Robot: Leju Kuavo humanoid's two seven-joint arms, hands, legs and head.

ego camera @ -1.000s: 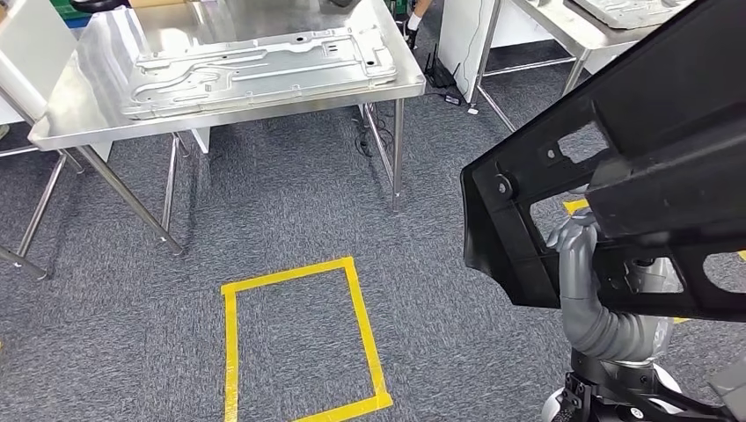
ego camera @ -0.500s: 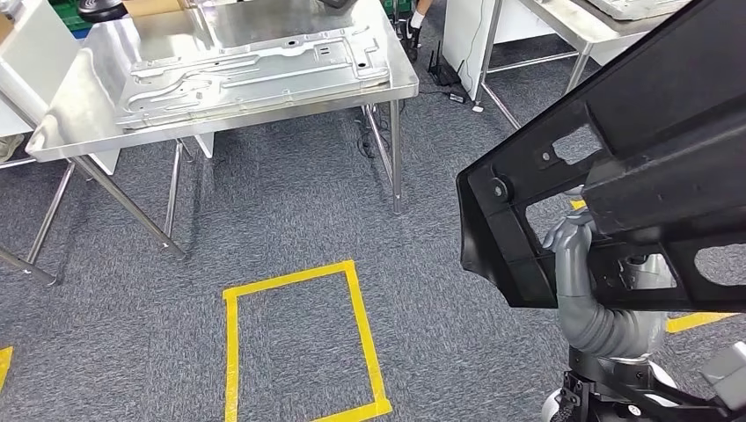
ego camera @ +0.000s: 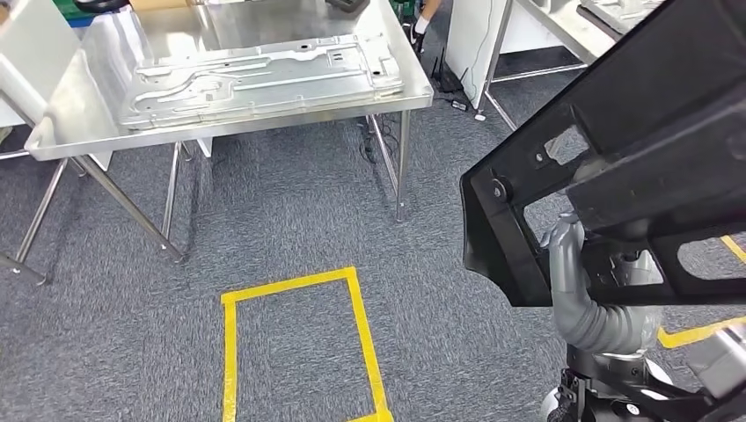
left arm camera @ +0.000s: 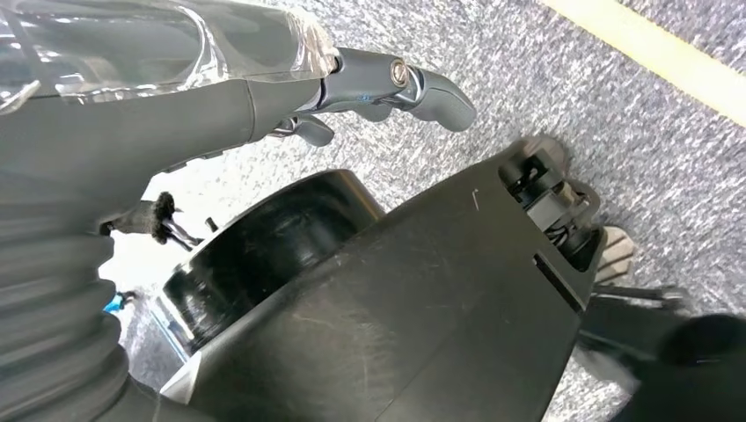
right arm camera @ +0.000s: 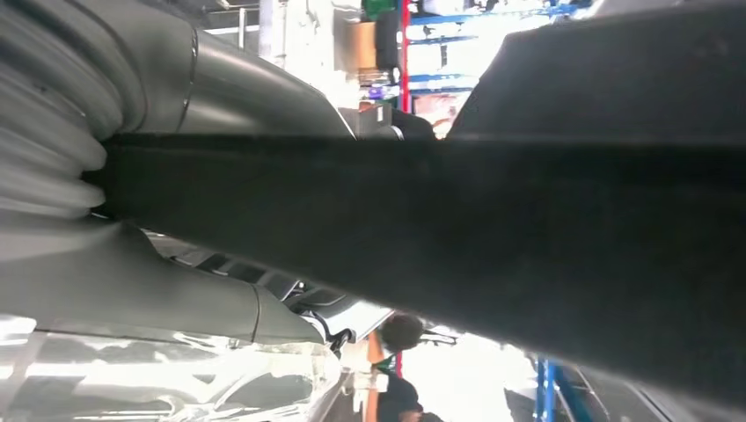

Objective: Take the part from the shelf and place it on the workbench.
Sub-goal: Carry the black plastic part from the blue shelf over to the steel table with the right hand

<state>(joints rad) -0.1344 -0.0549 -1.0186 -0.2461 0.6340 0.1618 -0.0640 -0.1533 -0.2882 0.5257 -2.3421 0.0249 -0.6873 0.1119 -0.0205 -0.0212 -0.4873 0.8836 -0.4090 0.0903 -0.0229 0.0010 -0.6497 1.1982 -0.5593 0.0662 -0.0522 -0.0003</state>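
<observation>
In the head view a large black plastic part (ego camera: 642, 167) with cut-outs is held up at the right, above the carpet. My right hand (ego camera: 567, 251) grips it from underneath. The right wrist view shows the black part (right arm camera: 493, 237) running through that right hand (right arm camera: 141, 294), between its thumb and fingers. The steel workbench (ego camera: 264, 121) stands ahead at the upper left, some way from the part. My left hand (left arm camera: 220, 79) hangs over the carpet, its fingers (left arm camera: 413, 83) stretched out and holding nothing.
A silver stamped metal panel (ego camera: 255, 75) covers much of the workbench top. A yellow tape rectangle (ego camera: 359, 325) marks the carpet in front of it. A second steel table (ego camera: 550, 26) stands at the upper right, with a person's foot (ego camera: 428, 16) between the tables.
The whole picture has shifted a little, so the camera moved: workbench and tape rectangle now sit slightly lower. The black part stays in my right hand's grip.
</observation>
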